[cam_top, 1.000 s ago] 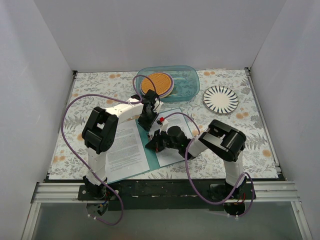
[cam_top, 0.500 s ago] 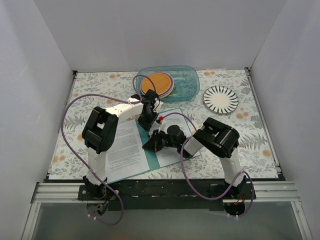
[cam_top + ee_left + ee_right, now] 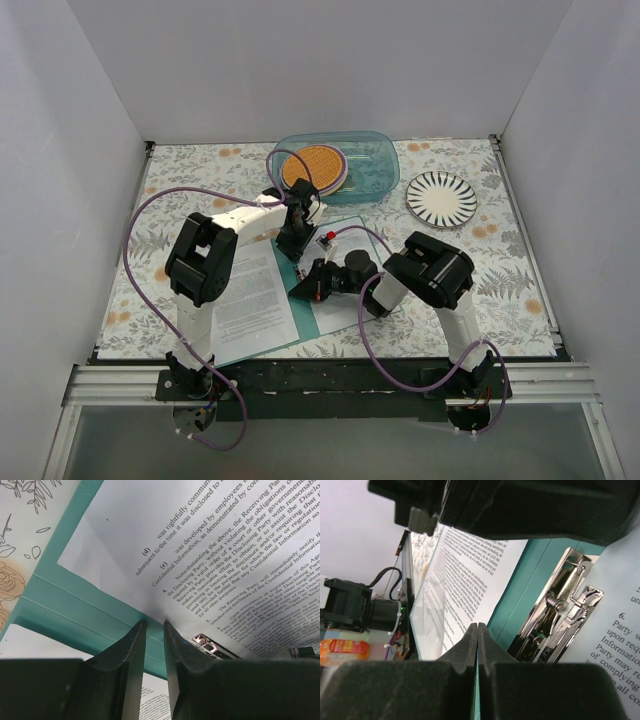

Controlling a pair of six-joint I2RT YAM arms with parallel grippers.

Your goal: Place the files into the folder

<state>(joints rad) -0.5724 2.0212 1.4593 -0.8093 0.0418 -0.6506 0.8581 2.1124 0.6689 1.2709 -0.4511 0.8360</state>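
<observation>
Left gripper (image 3: pixel 154 630): the jaws are a narrow slit apart with nothing between them. The tips are down at the spine, right at the edge of a printed sheet.
Right gripper (image 3: pixel 477 630): the jaws are pressed together and no paper shows between them. It points across the spine, just beside the clip.
Clip (image 3: pixel 560 614): silver, with a spring lever, on the teal strip. I cannot tell whether it is raised or clamped.
Files (image 3: pixel 200 540): one sheet lies on the right cover, its edge at the spine by the clip. Another (image 3: pixel 250 295) lies on the left cover.
Folder (image 3: pixel 325 318): open flat, near the middle of the bench (image 3: pixel 500 290).
Step in hand: probably seating the sheets at the clip.
Doing it well: pin the sheet edge lightly with the left tips so it cannot slide. Square it to the spine, then work the lever with the closed right tips. Thin paper buckles under a hard push.
</observation>
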